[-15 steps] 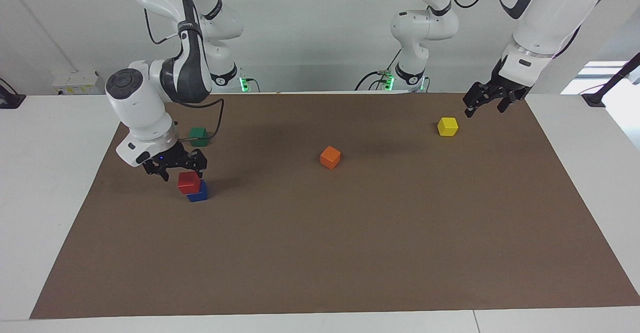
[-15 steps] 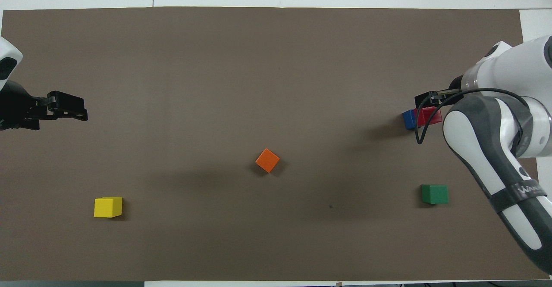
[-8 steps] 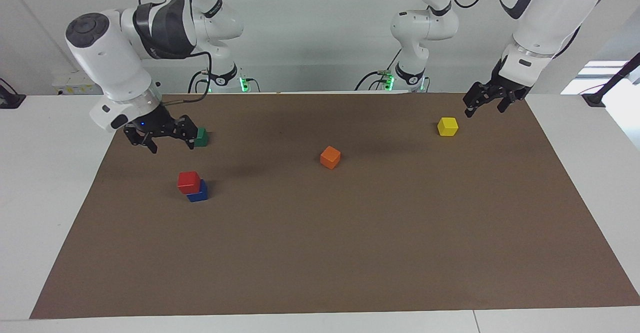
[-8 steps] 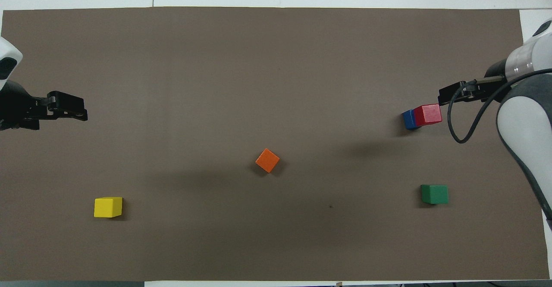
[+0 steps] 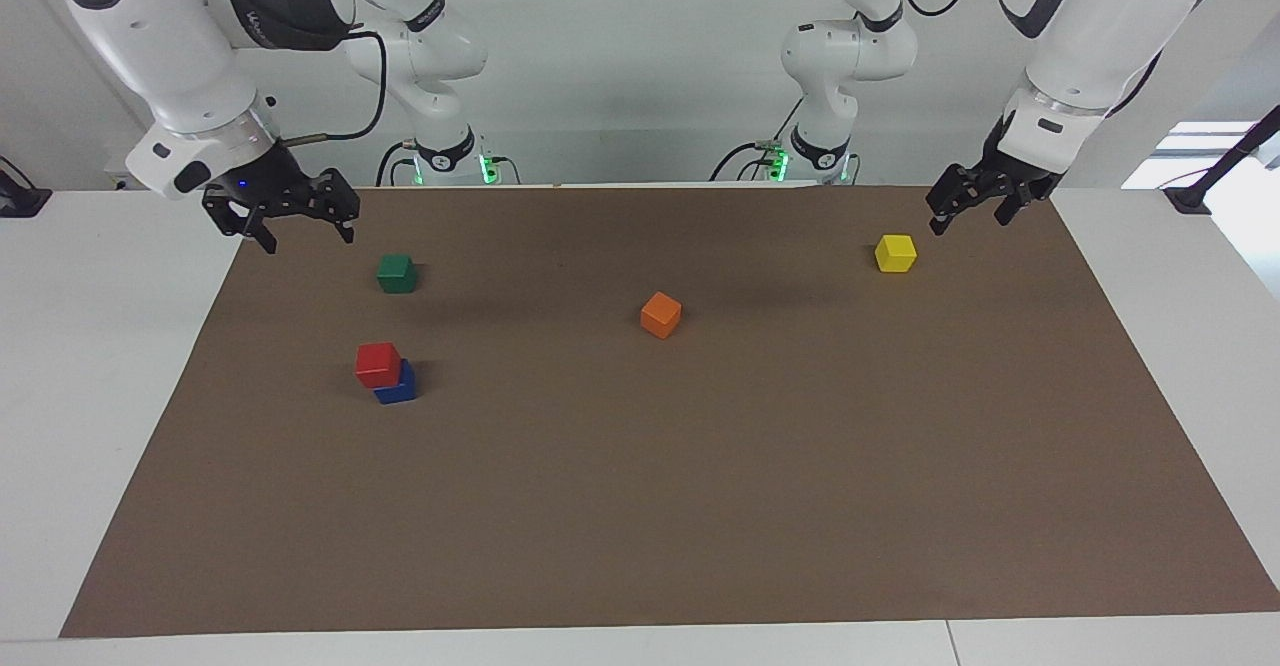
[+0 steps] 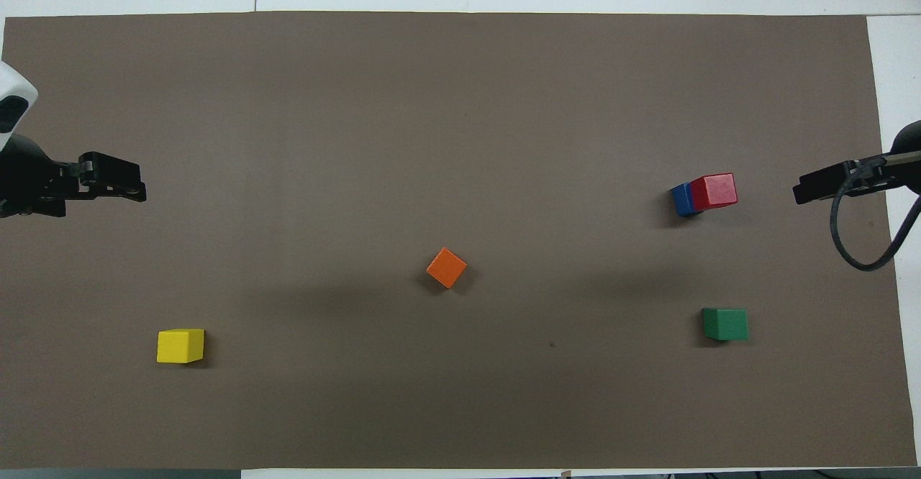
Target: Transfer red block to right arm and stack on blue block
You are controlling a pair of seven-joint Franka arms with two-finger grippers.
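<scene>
R tool (image 5: 297, 221): up in the air over the mat edge at R arm's end of the counter, fingers apart, holding nothing. I see it clear of every cube.
L tool (image 5: 968, 205): hangs over the mat edge at L arm's end, well away from the yellow cube (image 5: 895, 252); fingers apart, empty. L arm waits.
Green cube (image 5: 396, 272): nearest the robots at R arm's end, flat on the mat (image 5: 640, 506), apart from the stack.
Orange cube (image 5: 660, 314): mid-mat, turned a bit, on its own.
Red block (image 5: 377, 363): sits on the blue block (image 5: 399, 387), farther from the robots than green. Not square on it: red is offset toward R arm's end, so blue shows along one side in both views.
Task state: my read, stack is made, nothing left to carry.
Handling: looks like a rigid, light cube w/ plain smooth faces, prob. a bit slick; not fragile. Won't give under the fingers.
Where to grip: if I had to redo it, I'd pinch red on two opposite side faces, mid-height, from above, fingers well clear of blue.
Risk: w/ that overhang, any nudge on red could tip it off; I'd keep both tools away.
</scene>
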